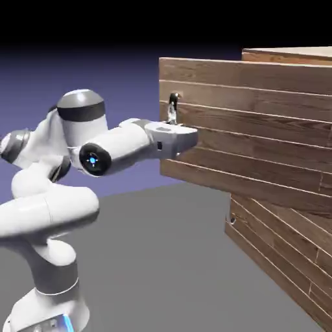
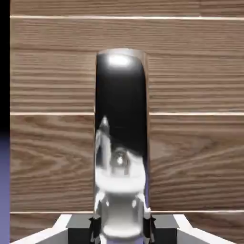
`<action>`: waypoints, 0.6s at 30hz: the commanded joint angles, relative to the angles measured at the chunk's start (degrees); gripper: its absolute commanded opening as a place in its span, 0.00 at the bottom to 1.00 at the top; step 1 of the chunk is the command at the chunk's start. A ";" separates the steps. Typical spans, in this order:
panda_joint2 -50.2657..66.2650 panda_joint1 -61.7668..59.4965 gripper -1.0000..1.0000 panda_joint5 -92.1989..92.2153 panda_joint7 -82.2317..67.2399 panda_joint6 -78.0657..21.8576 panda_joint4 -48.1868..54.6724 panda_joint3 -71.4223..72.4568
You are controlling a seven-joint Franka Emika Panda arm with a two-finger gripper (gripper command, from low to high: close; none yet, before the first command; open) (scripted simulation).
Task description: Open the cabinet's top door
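The top door (image 1: 253, 133) stands swung out from the cabinet (image 1: 285, 253), its free edge toward the arm. Near that edge sits its dark metal handle (image 2: 121, 128), upright. The gripper (image 1: 174, 133) is clamped tight around this handle, the white arm (image 1: 110, 152) reaching in level from the side away from the cabinet.
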 commanded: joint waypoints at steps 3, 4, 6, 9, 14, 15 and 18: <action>5.55 -5.18 0.00 -6.14 -4.80 -7.42 1.36 -3.53; 7.62 -6.92 0.00 -8.36 -6.65 -9.82 2.04 -4.48; 11.78 -10.15 0.00 -12.77 -10.44 -14.11 3.62 -5.92; 18.01 -14.33 0.00 -19.42 -16.44 -19.32 6.47 -7.16; 28.39 -19.39 0.00 -30.67 -26.86 -24.81 12.25 -7.72; 30.47 -20.10 0.00 -32.89 -28.89 -25.45 13.52 -7.71; 36.70 -21.66 0.00 -39.33 -34.67 -26.66 17.46 -7.58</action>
